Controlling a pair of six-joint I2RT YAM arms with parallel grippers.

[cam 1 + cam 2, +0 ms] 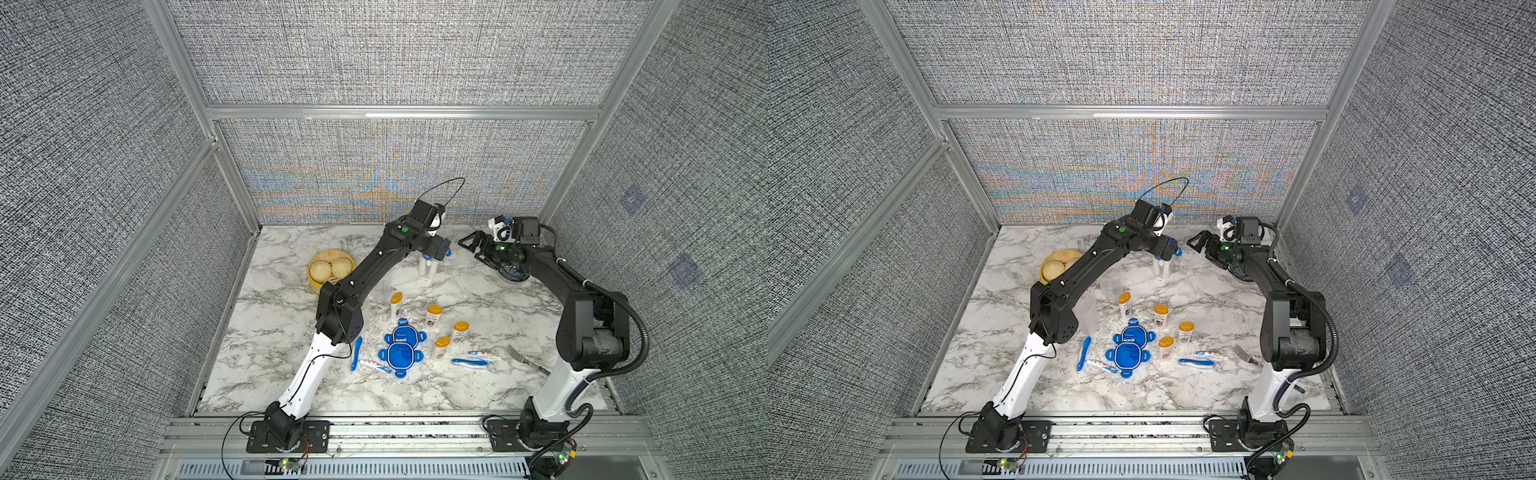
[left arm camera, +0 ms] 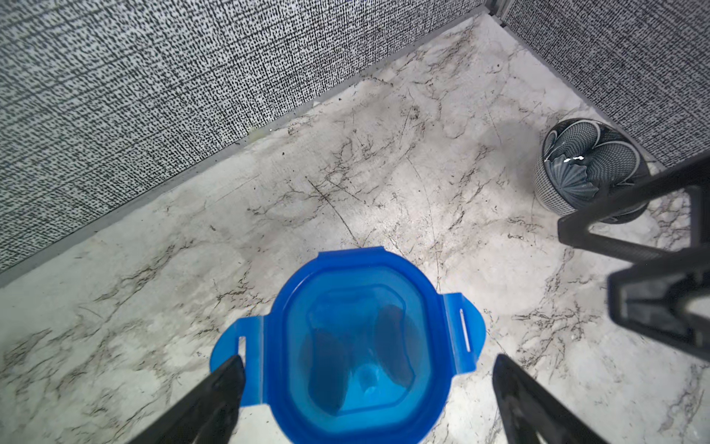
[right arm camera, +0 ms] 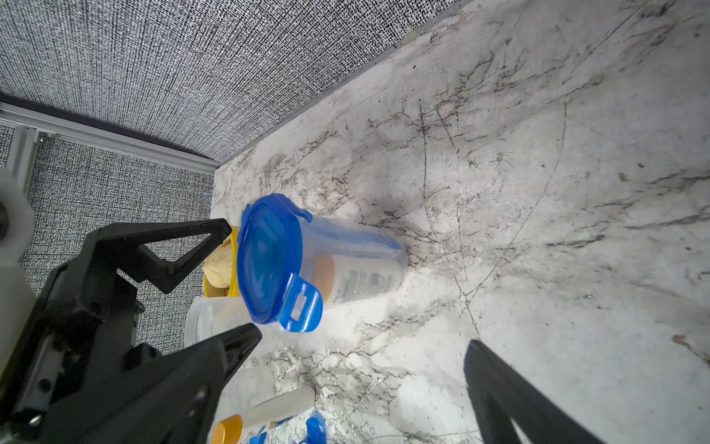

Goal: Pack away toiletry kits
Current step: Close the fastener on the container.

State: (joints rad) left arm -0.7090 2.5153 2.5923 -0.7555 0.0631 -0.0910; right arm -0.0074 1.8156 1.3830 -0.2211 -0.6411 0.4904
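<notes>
A tall clear tub (image 1: 429,268) with a blue lid (image 2: 361,346) stands at the back middle, holding a bottle and something blue. My left gripper (image 2: 369,369) hovers open straight above the lid, one finger over each side tab; the two side tabs stick out flat. My right gripper (image 1: 473,245) is open in the air to the tub's right, holding nothing. Several white bottles with orange caps (image 1: 433,316) stand mid-table. Two loose blue lids (image 1: 402,347), two blue toothbrushes (image 1: 356,353) (image 1: 471,363) and two toothpaste tubes (image 1: 374,365) (image 1: 482,354) lie near the front.
A yellow steamer with buns (image 1: 330,270) sits at the back left, a dark patterned bowl (image 2: 588,169) at the back right under my right arm. Two lidless clear tubs (image 1: 1111,280) (image 1: 1088,313) stand beside my left arm. A fork (image 1: 523,357) lies front right.
</notes>
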